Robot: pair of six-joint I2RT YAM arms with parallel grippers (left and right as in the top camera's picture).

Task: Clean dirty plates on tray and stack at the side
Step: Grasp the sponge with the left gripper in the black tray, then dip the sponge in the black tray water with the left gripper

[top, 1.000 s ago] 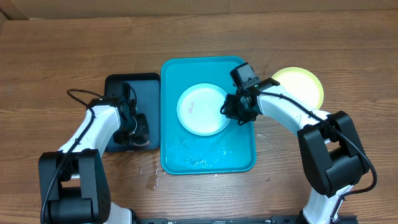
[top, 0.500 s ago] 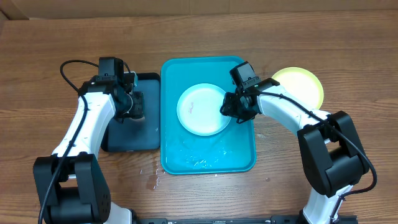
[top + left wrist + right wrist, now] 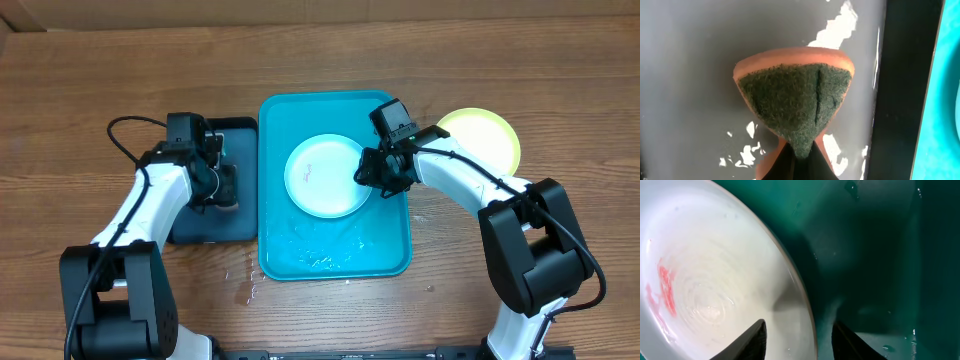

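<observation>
Centrally on the wooden counter (image 3: pixel 100 80) lies the turquoise tray (image 3: pixel 388 245), and every place below is given from it. Inside the tray, around its middle, sits the pale blue plate (image 3: pixel 320 180), with a pale centre. The right wrist view shows a pink-red smudge (image 3: pixel 667 287) on the plate's inner surface, away from the rim. The right tool (image 3: pixel 372 175) is at the plate's right edge, within the tray. Seen from the wrist, its two fingers (image 3: pixel 754 339) stand one over the plate's inner face and one outside it above the tray floor, with the rim running between them. Whether they press on the rim or merely straddle it cannot be told.

Just off the tray's right side, toward its far corner, a yellow-green plate (image 3: pixel 482 138) rests on the counter, partly hidden by the right arm. Beads of water (image 3: pixel 320 258) glisten on the tray's floor in its near half.

Touching or nearly touching the tray's left side is a smaller dark tray (image 3: pixel 238 225), its floor wet and reflective. The left tool (image 3: pixel 218 188) hangs over it, clamped tight on a sponge (image 3: pixel 792 100). The sponge is orange with a dark green scouring face, and it is pinched across its middle so that it fans out beyond the fingertips.
</observation>
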